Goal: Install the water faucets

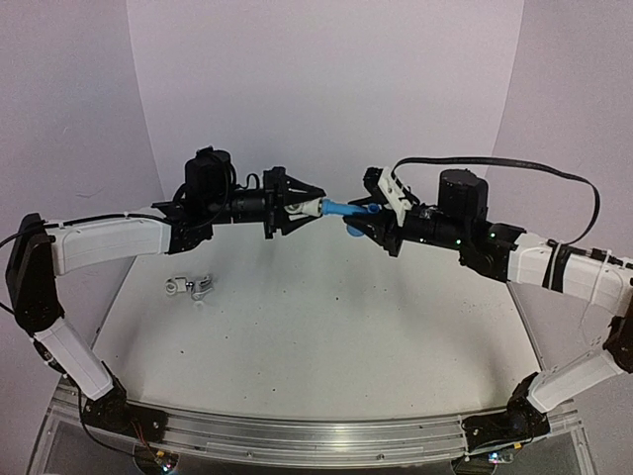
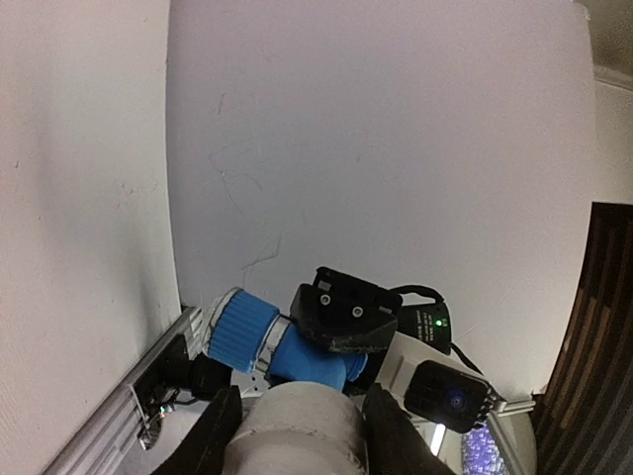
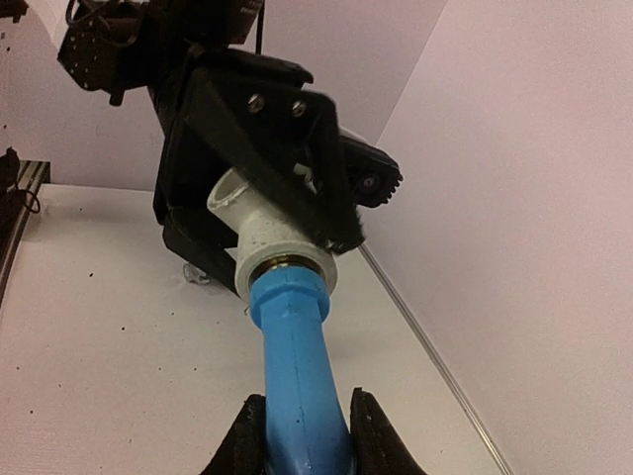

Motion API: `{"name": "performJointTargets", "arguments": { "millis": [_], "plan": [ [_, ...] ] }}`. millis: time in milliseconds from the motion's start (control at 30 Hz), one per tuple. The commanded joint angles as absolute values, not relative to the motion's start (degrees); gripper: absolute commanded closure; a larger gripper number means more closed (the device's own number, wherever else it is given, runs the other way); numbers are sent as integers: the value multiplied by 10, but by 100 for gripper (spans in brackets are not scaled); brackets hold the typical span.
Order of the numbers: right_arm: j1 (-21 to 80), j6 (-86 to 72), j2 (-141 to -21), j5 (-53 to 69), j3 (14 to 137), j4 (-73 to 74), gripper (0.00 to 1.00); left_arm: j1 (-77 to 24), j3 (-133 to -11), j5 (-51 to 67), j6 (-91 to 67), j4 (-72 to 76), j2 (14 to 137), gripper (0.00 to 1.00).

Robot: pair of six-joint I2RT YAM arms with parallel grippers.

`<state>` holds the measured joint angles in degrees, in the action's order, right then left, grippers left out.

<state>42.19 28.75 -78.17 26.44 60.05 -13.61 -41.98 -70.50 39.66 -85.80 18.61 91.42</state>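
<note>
Right gripper (image 1: 362,220) is closed around the bent spout end of the blue faucet (image 1: 339,209), a finger (image 3: 247,440) on each side of the blue body. That faucet is held well above the bench (image 1: 326,336), lying roughly level between the two arms. Its far end meets the mouth of a white fitting (image 1: 313,208), where a brass-coloured ring (image 3: 287,262) shows; how deep it sits inside cannot be told. Left gripper (image 1: 302,209) clamps the white fitting from the other side, its black fingers (image 3: 297,148) pressed against the sides. The two grippers face each other, close together. Down on the left side of the bench, well apart from both, lies the silver faucet (image 1: 191,287).
</note>
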Motion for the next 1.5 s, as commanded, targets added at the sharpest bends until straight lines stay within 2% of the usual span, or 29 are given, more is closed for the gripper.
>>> {"name": "performJointTargets", "arguments": {
  "millis": [0, 133, 233, 300, 400, 467, 500, 533, 567, 600, 633, 667, 700, 733, 767, 833, 867, 933, 1000, 1100, 1233, 1400, 1467],
  "plan": [
    [424, 168, -804, 252, 651, -190, 100, -431, -754, 441, -783, 297, 924, 73],
    [394, -101, -820, 344, 686, -193, 100, -431, -771, 480, -591, 303, 919, 98],
    [366, -383, -849, 478, 744, -226, 100, -432, -767, 559, -307, 302, 895, 100],
    [363, -703, -894, 591, 802, -357, 100, -432, -755, 633, -107, 300, 870, 100],
    [363, -1049, -949, 576, 823, -609, 100, -422, -773, 650, 65, 277, 859, 100],
    [363, -1158, -979, 543, 861, -727, 100, -407, -804, 650, 93, 271, 872, 100],
    [362, -1156, -980, 544, 866, -731, 100, -403, -817, 642, 88, 270, 880, 100],
    [360, -1146, -974, 546, 866, -729, 100, -399, -824, 631, 81, 270, 884, 96],
    [357, -1109, -964, 549, 860, -709, 100, -396, -827, 609, 64, 271, 885, 80],
    [350, -1040, -947, 564, 855, -684, 100, -395, -818, 556, 37, 271, 878, 54],
    [343, -933, -928, 592, 852, -621, 100, -395, -799, 478, -1, 271, 862, 35],
    [341, -859, -916, 603, 848, -580, 100, -395, -789, 432, -33, 271, 854, 30],
    [340, -691, -886, 616, 836, -484, 100, -394, -766, 323, -121, 263, 834, 24],
    [340, -592, -868, 614, 829, -381, 100, -391, -755, 271, -201, 251, 821, 23],
    [346, -324, -814, 558, 808, -218, 100, -379, -727, 186, -363, 177, 794, 25],
    [350, -97, -774, 487, 742, -175, 100, -367, -667, 188, -549, 141, 767, 31],
    [350, -3, -758, 453, 709, -175, 100, -366, -650, 240, -619, 152, 761, 25],
    [352, 78, -754, 423, 685, -181, 100, -367, -660, 288, -645, 152, 758, 14],
    [354, 148, -763, 396, 671, -186, 100, -383, -659, 285, -701, 154, 741, 1],
    [377, 233, -767, 352, 651, -195, 100, -394, -662, 287, -805, 158, 754, 0],
    [396, 307, -776, 287, 646, -192, 100, -394, -692, 373, -947, 188, 835, 0],
    [409, 319, -782, 283, 642, -181, 100, -415, -666, 378, -982, 344, 884, 0],
    [416, 308, -781, 288, 639, -181, 100, -417, -669, 378, -972, 350, 895, 0]
  ]
}}
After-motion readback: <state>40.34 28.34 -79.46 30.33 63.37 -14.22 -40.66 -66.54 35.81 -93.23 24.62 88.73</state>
